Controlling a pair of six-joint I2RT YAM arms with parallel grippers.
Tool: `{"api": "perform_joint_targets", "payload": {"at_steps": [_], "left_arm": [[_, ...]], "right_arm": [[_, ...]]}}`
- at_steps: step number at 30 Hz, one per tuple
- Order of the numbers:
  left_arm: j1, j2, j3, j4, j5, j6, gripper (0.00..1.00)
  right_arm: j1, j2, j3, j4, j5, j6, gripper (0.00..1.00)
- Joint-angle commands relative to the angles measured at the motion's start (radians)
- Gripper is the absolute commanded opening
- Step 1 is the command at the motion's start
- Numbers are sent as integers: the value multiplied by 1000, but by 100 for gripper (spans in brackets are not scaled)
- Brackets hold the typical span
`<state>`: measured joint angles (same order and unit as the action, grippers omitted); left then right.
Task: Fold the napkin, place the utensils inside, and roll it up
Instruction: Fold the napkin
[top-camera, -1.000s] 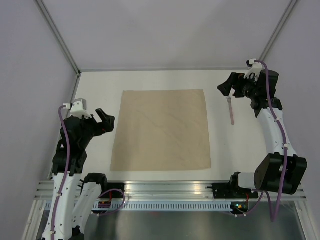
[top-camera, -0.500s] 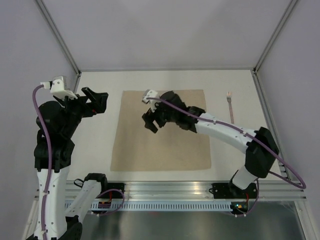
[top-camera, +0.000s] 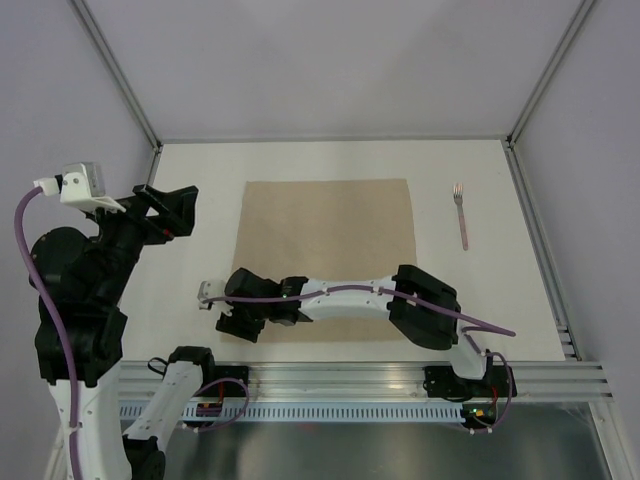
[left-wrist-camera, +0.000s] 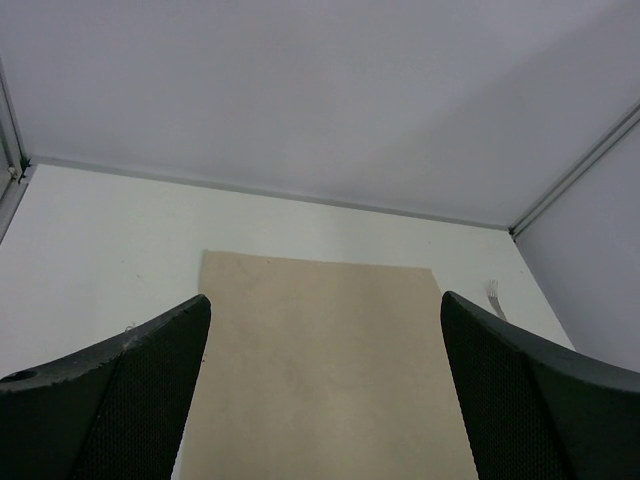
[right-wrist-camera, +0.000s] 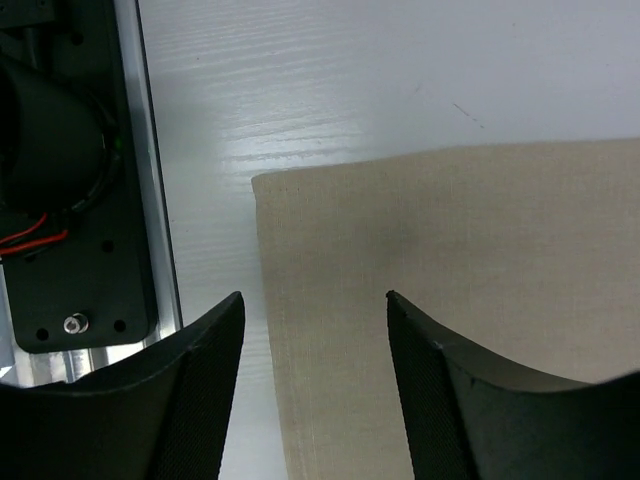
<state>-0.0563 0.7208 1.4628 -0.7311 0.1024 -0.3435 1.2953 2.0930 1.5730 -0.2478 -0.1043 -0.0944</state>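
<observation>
Top external: right end effector at the near-left corner of the napkin, fork lying apart

Seen from above, the napkin lies flat and unfolded in the middle of the white counter, its edges roughly square to the counter's sides. The fork rests on bare counter to the right of the cloth, well apart from it, tines pointing toward the far side. The right arm stretches leftward along the napkin's near edge, and its end effector sits at the near-left corner.

The right wrist view looks down on that corner. The two fingers stand apart, one over bare counter just beside the napkin's near edge and the other over the cloth, so the edge runs between them. Nothing is clamped. Whether the fingertips touch the surface cannot be told. A dark arm base with red wires shows along one side of this view.

The left end effector is held up over the counter's left side, beside the napkin and not over it. In the left wrist view its fingers are spread wide with nothing between them. Beyond them the far part of the cloth is visible, and the fork's tines peek out at its far right.
</observation>
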Motion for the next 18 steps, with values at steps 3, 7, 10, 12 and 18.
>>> {"api": "perform_joint_targets", "payload": {"at_steps": [3, 7, 10, 12, 18], "left_arm": [[4, -11, 24, -53, -30, -2, 100], [4, -9, 22, -57, -30, 6, 100], [4, -9, 13, -59, -32, 9, 100], [4, -11, 8, -56, -33, 11, 100], [4, -17, -16, -56, -43, 14, 100]], "right_arm": [[44, 85, 81, 41, 41, 1, 61], [55, 127, 100, 42, 34, 4, 57], [68, 147, 114, 38, 41, -4, 56], [78, 159, 127, 35, 40, -4, 56], [79, 202, 147, 25, 41, 4, 51]]}}
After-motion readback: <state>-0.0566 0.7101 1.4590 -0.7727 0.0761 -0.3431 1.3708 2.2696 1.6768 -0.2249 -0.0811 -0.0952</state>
